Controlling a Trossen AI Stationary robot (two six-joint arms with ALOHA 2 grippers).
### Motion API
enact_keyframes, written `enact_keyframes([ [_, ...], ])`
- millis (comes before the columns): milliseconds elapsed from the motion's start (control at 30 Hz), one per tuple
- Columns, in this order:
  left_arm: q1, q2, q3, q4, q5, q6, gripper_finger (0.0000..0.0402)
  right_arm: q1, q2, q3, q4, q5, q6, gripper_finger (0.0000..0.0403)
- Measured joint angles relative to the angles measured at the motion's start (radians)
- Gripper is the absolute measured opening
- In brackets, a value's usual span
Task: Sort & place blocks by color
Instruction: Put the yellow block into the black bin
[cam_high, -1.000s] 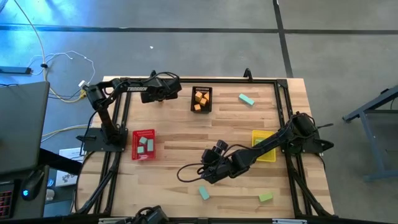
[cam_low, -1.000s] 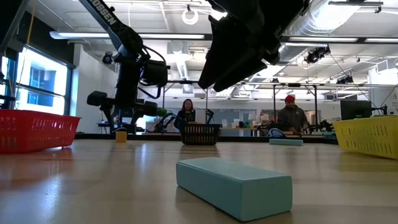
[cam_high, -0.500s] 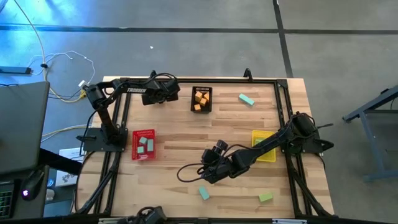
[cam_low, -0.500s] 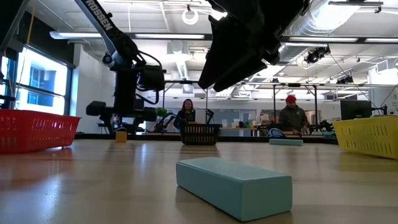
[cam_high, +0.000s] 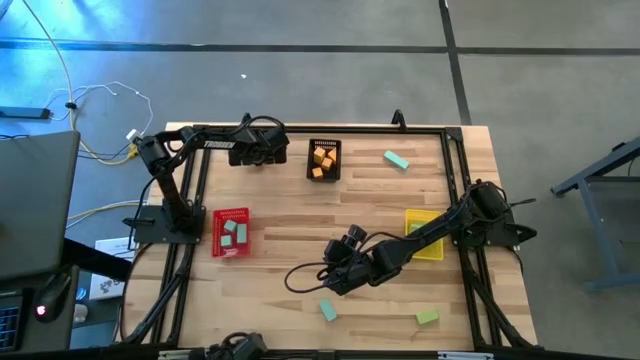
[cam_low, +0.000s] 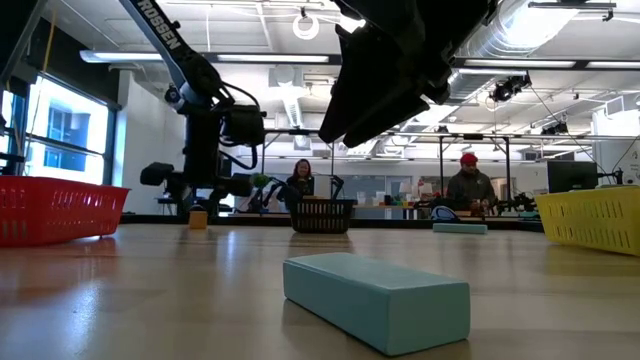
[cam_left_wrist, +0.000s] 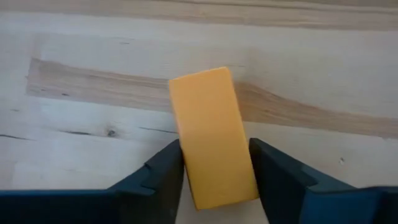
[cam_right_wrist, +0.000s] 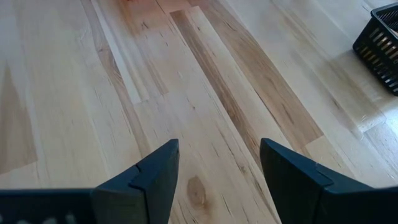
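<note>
Reaching along the wooden table's (cam_high: 300, 250) far edge in the high view, the left gripper (cam_high: 283, 152) sits beside a black mesh basket (cam_high: 324, 160) of orange cubes; the right gripper (cam_high: 338, 270) hovers mid-table, near a teal bar (cam_high: 328, 310). At table height, that teal bar (cam_low: 376, 298) lies foremost. Wrist views show left fingers (cam_left_wrist: 163, 174) pinching an orange rectangular block (cam_left_wrist: 212, 138), right fingers (cam_right_wrist: 149, 177) spread over bare wood.

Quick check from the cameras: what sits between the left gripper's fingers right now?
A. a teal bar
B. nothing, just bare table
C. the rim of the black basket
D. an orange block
D. In the left wrist view an orange block lies on the wooden table with the left gripper around it, one dark finger against each long side.
</note>
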Motion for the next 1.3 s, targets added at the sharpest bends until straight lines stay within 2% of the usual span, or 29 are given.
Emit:
enact_keyframes([
  [200, 0.000, -0.001, 0.001, -0.009, -0.005, 0.075, 0.0104, 0.000, 0.000, 0.000, 0.000, 0.000, 0.000, 0.0210],
  [533, -0.016, -0.002, 0.001, -0.003, -0.007, 0.378, 0.0104, 0.000, 0.000, 0.000, 0.000, 0.000, 0.002, 0.0210],
  [700, -0.062, -0.019, -0.002, -0.004, -0.016, 0.471, 0.0104, 0.000, 0.000, 0.000, 0.000, 0.014, 0.014, 0.0210],
  [1100, -0.196, -0.187, -0.001, 0.077, -0.003, 0.606, 0.0105, 0.000, 0.000, 0.000, -0.003, 0.019, 0.026, 0.0210],
  [1300, -0.286, -0.275, -0.001, 0.187, 0.073, 0.682, 0.0111, 0.000, 0.000, 0.000, -0.003, 0.019, 0.044, 0.0210],
])
